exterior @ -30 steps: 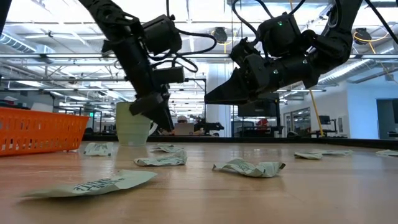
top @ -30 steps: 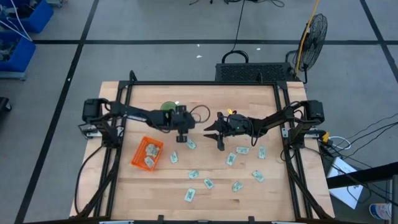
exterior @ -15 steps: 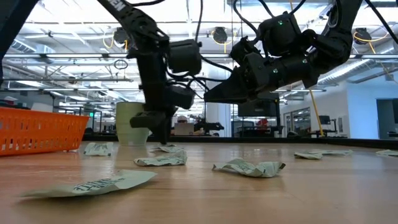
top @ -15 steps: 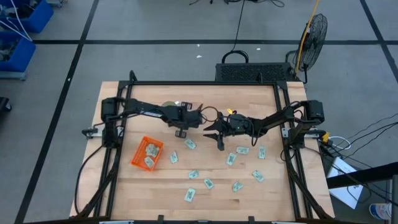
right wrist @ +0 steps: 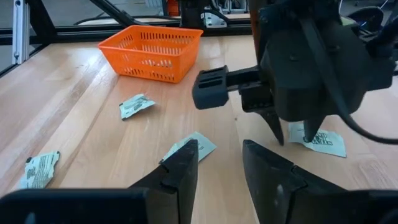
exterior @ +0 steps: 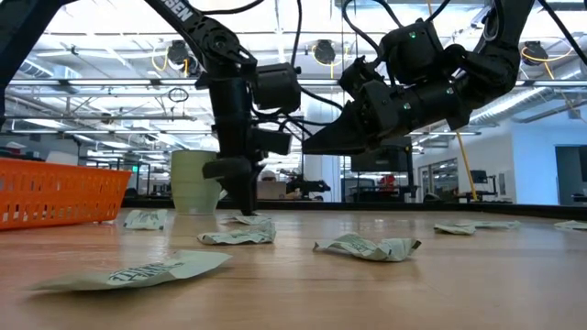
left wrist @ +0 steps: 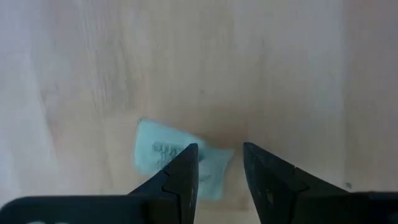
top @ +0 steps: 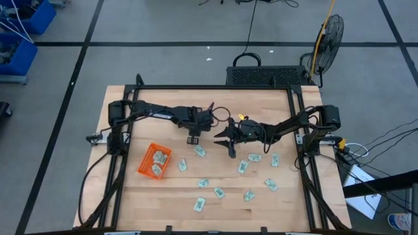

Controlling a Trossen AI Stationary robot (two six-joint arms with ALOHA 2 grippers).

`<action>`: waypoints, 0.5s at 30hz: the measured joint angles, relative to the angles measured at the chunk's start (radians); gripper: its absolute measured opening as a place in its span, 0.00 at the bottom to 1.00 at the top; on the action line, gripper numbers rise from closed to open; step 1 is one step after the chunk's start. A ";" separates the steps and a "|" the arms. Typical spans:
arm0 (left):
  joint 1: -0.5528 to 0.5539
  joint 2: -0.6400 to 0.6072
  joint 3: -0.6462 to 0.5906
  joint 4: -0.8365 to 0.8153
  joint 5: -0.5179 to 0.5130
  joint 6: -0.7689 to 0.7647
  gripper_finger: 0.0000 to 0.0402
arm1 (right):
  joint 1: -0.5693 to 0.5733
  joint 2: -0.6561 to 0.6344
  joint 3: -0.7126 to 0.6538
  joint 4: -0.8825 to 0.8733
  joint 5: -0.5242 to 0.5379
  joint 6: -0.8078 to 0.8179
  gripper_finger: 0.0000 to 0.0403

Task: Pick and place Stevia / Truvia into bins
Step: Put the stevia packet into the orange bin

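Left gripper [left wrist: 221, 171] fingers apart over packet [left wrist: 168, 152], beyond orange bin [top: 154, 161] | right gripper [right wrist: 219, 163] fingers apart | risk: packet pushed aside, off-centre.

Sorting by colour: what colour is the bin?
Bright orange bin, clearest in the right wrist view.

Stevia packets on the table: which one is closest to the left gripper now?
The packet directly below the left gripper, whose open fingers point down at it. The other loose packets lie farther toward the table's front or right.
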State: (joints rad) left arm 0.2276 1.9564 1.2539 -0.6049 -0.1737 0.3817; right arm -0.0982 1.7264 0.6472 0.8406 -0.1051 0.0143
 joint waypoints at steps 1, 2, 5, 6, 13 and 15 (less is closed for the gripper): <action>0.000 0.000 0.000 0.002 -0.010 -0.002 0.33 | 0.000 0.000 0.000 0.000 0.000 0.000 0.30; 0.000 -0.001 0.000 0.003 -0.022 -0.001 0.33 | 0.000 0.000 0.000 0.000 0.000 0.000 0.30; 0.003 -0.001 -0.001 0.000 -0.007 -0.002 0.33 | 0.000 0.000 0.000 -0.001 0.000 0.000 0.30; 0.004 0.001 -0.001 0.000 0.004 -0.012 0.33 | 0.000 0.000 0.000 -0.001 0.000 0.000 0.30; 0.035 0.021 0.002 -0.003 0.087 -0.076 0.27 | 0.000 0.000 0.000 -0.001 0.000 0.000 0.30; 0.043 0.033 0.003 -0.003 0.098 -0.076 0.21 | 0.000 0.000 0.000 -0.002 0.000 0.000 0.30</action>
State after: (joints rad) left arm 0.2710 1.9896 1.2564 -0.6083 -0.0761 0.3058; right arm -0.0982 1.7264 0.6472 0.8386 -0.1055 0.0143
